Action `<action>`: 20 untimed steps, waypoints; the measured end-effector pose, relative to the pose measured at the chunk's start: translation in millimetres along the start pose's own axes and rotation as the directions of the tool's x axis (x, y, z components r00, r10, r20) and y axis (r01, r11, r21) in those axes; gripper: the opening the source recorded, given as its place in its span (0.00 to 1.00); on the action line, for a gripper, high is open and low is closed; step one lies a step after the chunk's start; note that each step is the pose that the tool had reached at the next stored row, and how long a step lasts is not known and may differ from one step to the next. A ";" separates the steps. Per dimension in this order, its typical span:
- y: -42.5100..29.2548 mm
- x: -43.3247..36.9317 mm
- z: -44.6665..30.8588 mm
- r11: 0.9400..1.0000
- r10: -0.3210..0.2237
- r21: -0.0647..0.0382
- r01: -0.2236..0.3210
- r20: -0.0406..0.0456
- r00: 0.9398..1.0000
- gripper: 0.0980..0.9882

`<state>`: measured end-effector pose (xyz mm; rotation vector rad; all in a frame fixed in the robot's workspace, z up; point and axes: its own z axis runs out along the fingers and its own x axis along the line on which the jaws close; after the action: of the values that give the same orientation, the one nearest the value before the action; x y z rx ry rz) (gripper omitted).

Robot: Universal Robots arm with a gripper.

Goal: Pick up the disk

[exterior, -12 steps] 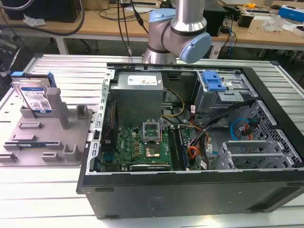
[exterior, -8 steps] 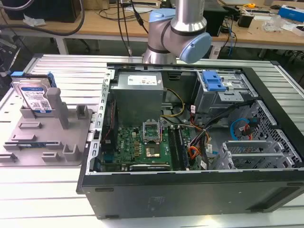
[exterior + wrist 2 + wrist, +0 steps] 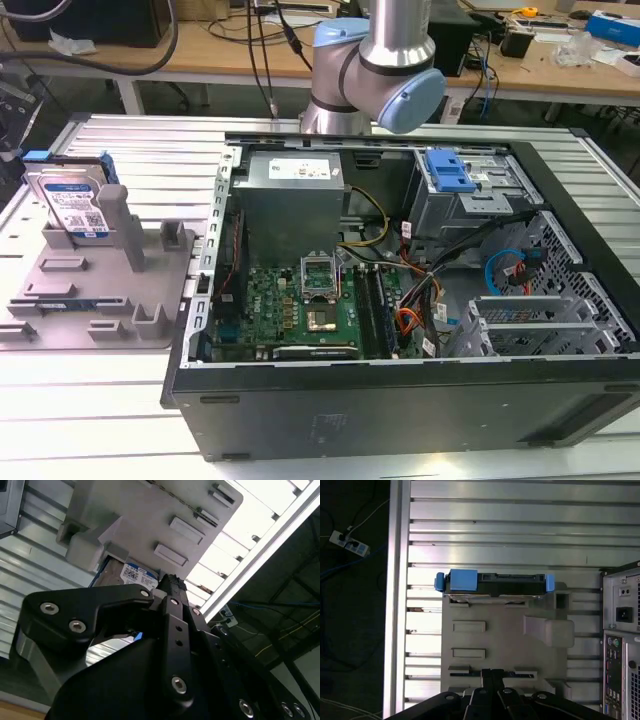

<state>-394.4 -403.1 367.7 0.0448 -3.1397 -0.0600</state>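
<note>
- The disk [image 3: 72,205] is at the exterior view's left. It stands upright on its edge in a slot at the far end of the grey holder [image 3: 100,290], with the label facing outward and a blue rail on each side.
- The grey holder lies flat on the ribbed metal table [image 3: 100,410]. Its upright posts are just beside the disk, and one post stands in front of the lower part of the label.
- To the right of the holder is the open computer case [image 3: 400,300]. It is apart from the disk and has no part in this step.
- The arm [image 3: 385,60] rises behind the case, near the middle of the exterior view.
- In the first wrist view the gripper [image 3: 492,672] looks down over the near end of the holder. The top edge of the disk [image 3: 492,582] lies well apart from it, at the other end of the holder.
- The two fingers seem pressed together at their tips, with nothing between them.
- In my judgement the step in hand is the approach, because the disk is not yet touched.
- I think a good grasp calls for the fingers to spread wider than the thin body of the disk, to line up with its top edge between the blue rails, and to keep away from the posts.
</note>
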 end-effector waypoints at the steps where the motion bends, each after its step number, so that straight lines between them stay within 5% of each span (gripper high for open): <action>1: 0.0 0.0 0.1 1.000 -0.022 0.000 0.022 -0.001 1.000 0.01; 5: 0.0 -0.1 0.0 0.990 -0.140 0.000 0.140 -0.005 0.990 0.01; 10: 0.0 -0.1 0.5 0.952 -0.305 0.000 0.305 -0.012 0.952 0.01; 15: -0.1 -0.1 1.4 0.901 -0.434 -0.002 0.434 -0.017 0.901 0.01; 17: -0.1 -0.1 1.6 0.886 -0.463 -0.003 0.463 -0.018 0.886 0.01; 20: -0.1 -0.1 2.2 0.835 -0.550 -0.005 0.550 -0.021 0.835 0.01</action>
<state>-394.4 -403.1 365.5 0.9417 -2.9842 -0.0549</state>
